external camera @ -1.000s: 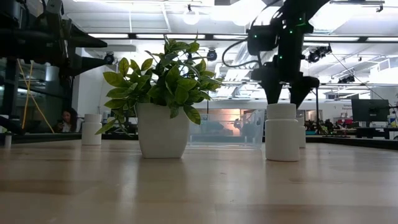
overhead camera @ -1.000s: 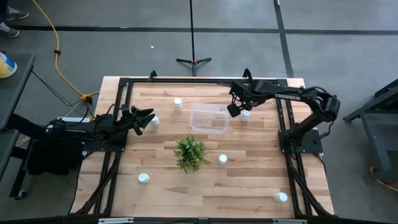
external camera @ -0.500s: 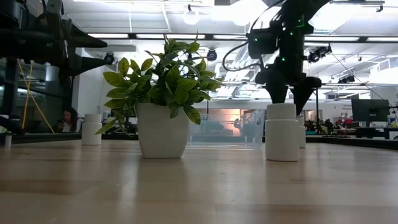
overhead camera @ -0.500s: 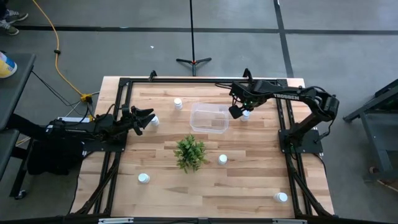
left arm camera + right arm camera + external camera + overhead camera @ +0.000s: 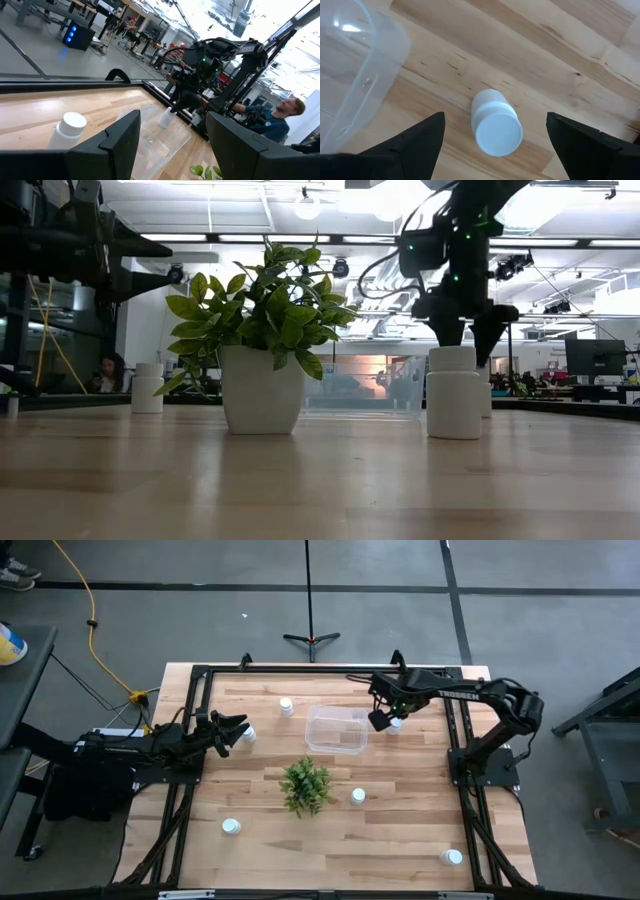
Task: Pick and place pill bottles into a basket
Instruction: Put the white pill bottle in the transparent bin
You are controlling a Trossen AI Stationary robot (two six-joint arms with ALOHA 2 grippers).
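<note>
Wooden table (image 5: 400,830), open right gripper (image 5: 492,131) above pill bottle (image 5: 496,125).

Six white capped pill bottles, all upright on the wood top, none in the basket (image 5: 336,730). Basket was a clear rounded-corner bin, just left of the right gripper (image 5: 385,718). One bottle (image 5: 495,123) stood directly under that gripper, between its spread fingers, not touched. Second bottle (image 5: 287,707) sat past the basket's far left corner; third (image 5: 248,734) just ahead of the left gripper (image 5: 236,730). Remaining three lay well clear of both grippers: mid-table (image 5: 358,796), front left (image 5: 231,827), front right (image 5: 452,857).
</note>
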